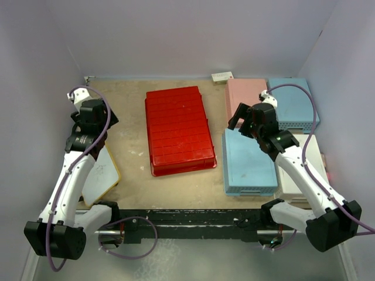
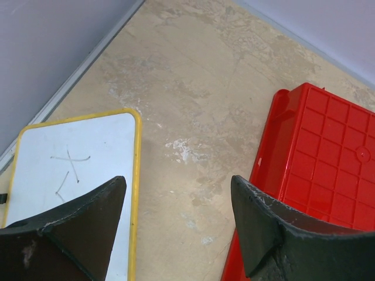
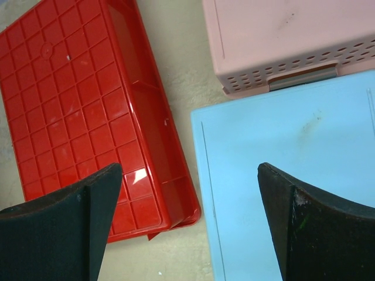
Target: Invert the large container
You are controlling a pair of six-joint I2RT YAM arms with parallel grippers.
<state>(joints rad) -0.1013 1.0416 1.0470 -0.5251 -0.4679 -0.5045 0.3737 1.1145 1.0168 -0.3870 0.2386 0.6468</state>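
The large container [image 1: 179,130], a red rectangular tray, lies in the middle of the table with its grid-ribbed underside facing up. Its left edge [image 2: 328,158] shows in the left wrist view and its near right corner [image 3: 76,105] in the right wrist view. My left gripper [image 1: 94,120] hangs open over bare table [image 2: 177,181] left of the tray, touching nothing. Right of the tray, my right gripper [image 1: 246,123] stands wide open and empty above the gap [image 3: 189,170] between the tray and a light-blue basket.
A yellow-framed whiteboard [image 1: 101,172] [image 2: 70,158] lies under the left arm. On the right sit a pink basket [image 1: 246,93] [image 3: 281,41], two light-blue baskets [image 1: 249,161] [image 3: 281,175] [image 1: 293,102] and a white one [image 1: 302,170]. A small white block [image 1: 222,76] rests by the back wall.
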